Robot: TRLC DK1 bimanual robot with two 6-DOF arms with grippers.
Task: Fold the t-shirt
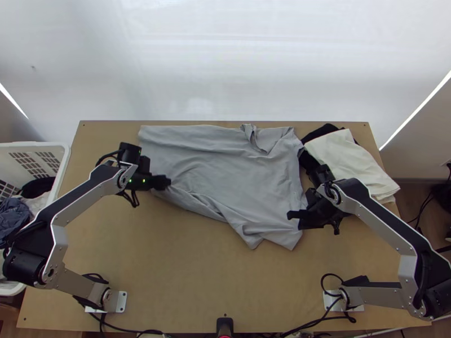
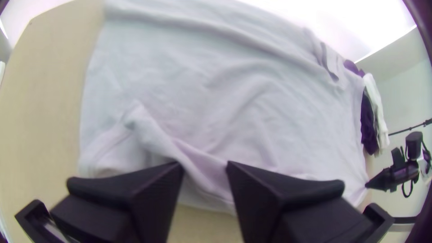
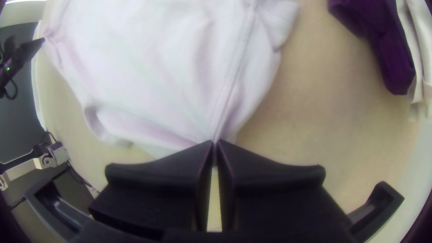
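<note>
Now, the grey T-shirt (image 1: 225, 163) lies spread on the wooden table (image 1: 186, 265), near edge rumpled; the right gripper (image 3: 216, 143) pinches that edge, the left gripper (image 2: 204, 167) has its fingers parted: best nip the cloth squarely, then lift 2 ends level.

The top view's left edge cuts off the basket (image 1: 34, 145) (and blue clothes (image 1: 15, 213) inside).

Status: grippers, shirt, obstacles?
Left gripper open at grey shirt, near edge. Right gripper shut on shirt. Shirt mostly spread, rumpled. Cream cloth close by, right.
</note>
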